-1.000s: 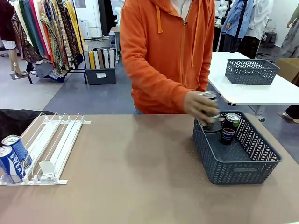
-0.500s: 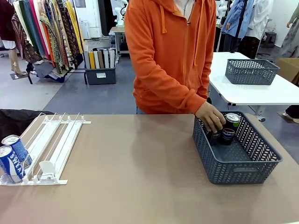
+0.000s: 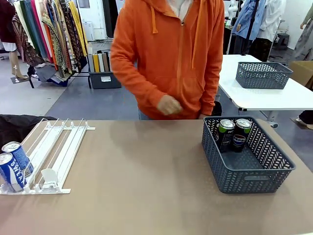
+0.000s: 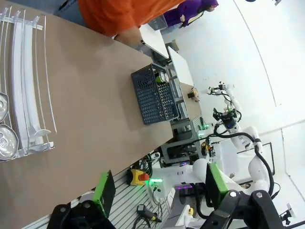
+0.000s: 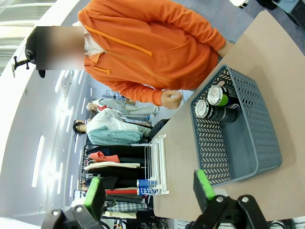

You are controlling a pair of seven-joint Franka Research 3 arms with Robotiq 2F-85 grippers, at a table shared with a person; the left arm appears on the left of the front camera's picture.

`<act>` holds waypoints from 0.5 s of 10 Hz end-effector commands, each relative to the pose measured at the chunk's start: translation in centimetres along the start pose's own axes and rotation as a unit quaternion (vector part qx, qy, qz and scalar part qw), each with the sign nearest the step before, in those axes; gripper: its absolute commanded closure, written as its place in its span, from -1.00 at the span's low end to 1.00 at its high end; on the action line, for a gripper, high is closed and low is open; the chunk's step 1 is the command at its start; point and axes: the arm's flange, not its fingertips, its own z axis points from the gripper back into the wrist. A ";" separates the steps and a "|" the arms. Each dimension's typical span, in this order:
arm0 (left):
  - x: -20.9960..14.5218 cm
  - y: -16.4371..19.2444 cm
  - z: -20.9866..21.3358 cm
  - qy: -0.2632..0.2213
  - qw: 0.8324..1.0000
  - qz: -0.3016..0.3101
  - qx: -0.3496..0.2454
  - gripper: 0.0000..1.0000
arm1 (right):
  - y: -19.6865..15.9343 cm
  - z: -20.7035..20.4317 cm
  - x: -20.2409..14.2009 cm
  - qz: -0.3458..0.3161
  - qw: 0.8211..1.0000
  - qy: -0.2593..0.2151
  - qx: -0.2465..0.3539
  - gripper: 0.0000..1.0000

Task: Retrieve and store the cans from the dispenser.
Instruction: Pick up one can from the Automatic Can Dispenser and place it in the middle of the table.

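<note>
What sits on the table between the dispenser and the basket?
Nothing: the front view shows bare tabletop between the dispenser and the basket.

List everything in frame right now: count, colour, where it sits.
Table: one, brown, foreground.
Dispenser: one, white and clear, on the table's left side.
Blue cans: two, blue with white lettering, at the dispenser's near end.
Dark cans: two, black, upright in the basket's far-left corner.
Basket: one, grey-blue, on the table's right side.
Second basket: one, grey-blue, on a white table behind.
Hoodie: one, orange, on the person at the far side.
Hand: one, closed, in front of the torso.
Left gripper: black, green pads, open.
Right gripper: same, open.
</note>
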 end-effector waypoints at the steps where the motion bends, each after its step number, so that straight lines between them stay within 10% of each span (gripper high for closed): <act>1: 0.8 -0.4 -3.5 0.095 0.986 -0.039 0.133 -1.00 | 0.1 -0.1 0.1 0.010 1.000 -0.006 0.017 -1.00; 5: -0.1 -2.5 -6.2 0.204 0.816 -0.205 0.500 -1.00 | 0.1 -0.1 0.1 0.010 1.000 -0.006 0.017 -1.00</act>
